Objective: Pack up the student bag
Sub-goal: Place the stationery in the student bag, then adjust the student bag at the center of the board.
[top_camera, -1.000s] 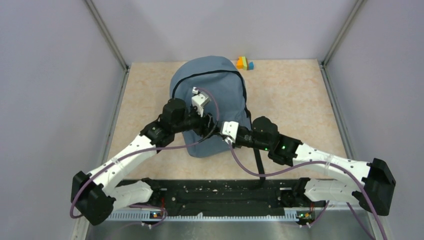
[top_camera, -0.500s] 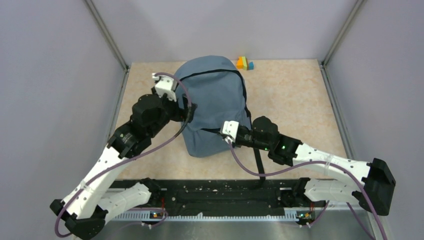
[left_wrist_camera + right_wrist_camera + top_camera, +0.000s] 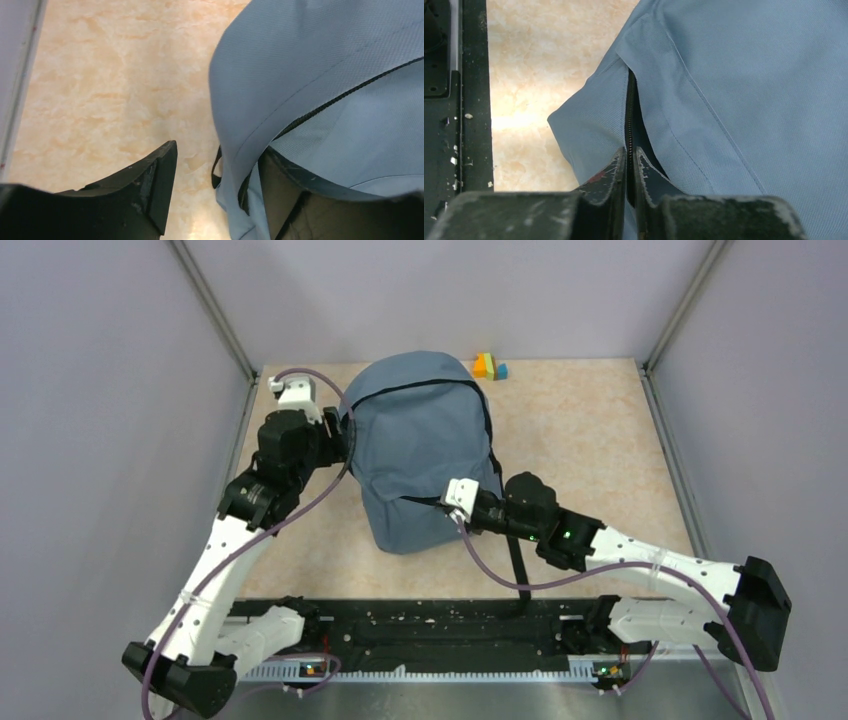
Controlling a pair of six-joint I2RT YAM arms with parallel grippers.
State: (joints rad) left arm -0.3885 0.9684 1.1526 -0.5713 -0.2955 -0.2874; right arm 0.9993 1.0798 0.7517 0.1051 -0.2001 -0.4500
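Lying flat on the pale table (image 3: 600,440), the student bag (image 3: 425,440) occupies the middle of the surface, its rounded top toward the far wall and a black strap (image 3: 518,570) trailing toward the arm bases.

A black zip (image 3: 629,110) runs along its near right side and is parted there, showing a dark slit.

The right gripper (image 3: 629,155) has its jaws pressed together on that zip line, apparently pinching the bag's edge at the slit.

The left gripper (image 3: 217,150) stands at the bag's left flank with its jaws well apart. One finger is over bare table, the other is tucked against the fabric, and the bag's seam lies between them without being clamped.

A small cluster of coloured blocks (image 3: 489,366) sits just beside the bag's far right corner, outside it.

Judged from this, packing has barely begun. The opening is only partly made, nothing is seen inside, and widening the mouth and loading items remain.
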